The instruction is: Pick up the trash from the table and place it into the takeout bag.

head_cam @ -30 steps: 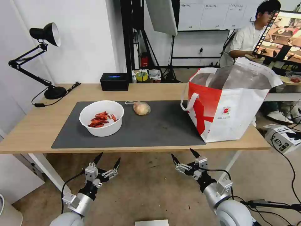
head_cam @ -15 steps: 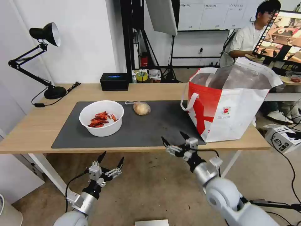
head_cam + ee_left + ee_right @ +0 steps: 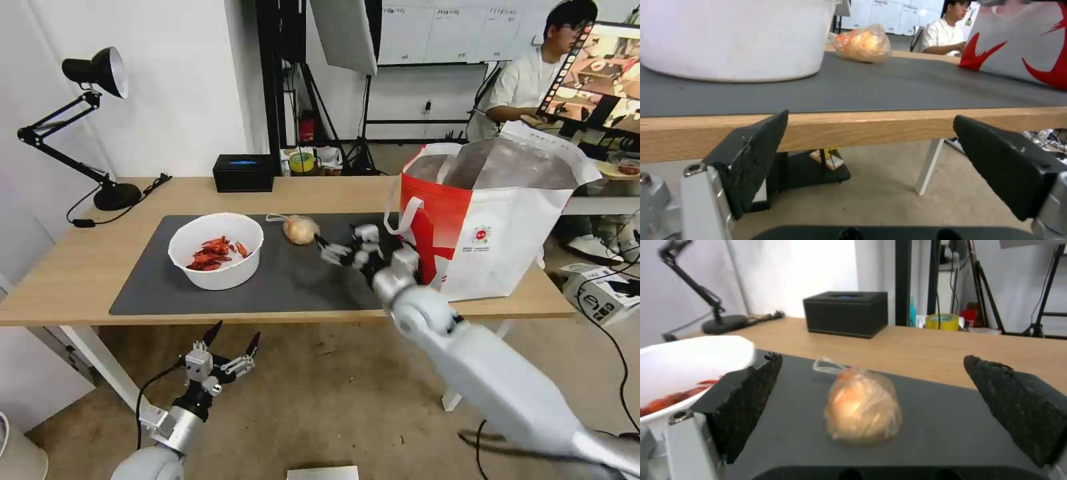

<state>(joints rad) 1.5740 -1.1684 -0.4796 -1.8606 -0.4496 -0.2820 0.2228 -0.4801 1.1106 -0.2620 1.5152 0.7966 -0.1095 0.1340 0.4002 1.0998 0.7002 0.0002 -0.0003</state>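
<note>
From my remote seat: plain white wall (image 3: 180, 87), scuffed beige floor (image 3: 320, 393), black articulated desk lamp (image 3: 93, 70) at the worktop's far-left corner, black tripod stands (image 3: 363, 133) behind.

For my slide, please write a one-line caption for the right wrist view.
Open right gripper lined up on the knotted clear bag lying on the dark grey mat, white bowl beside.
</note>
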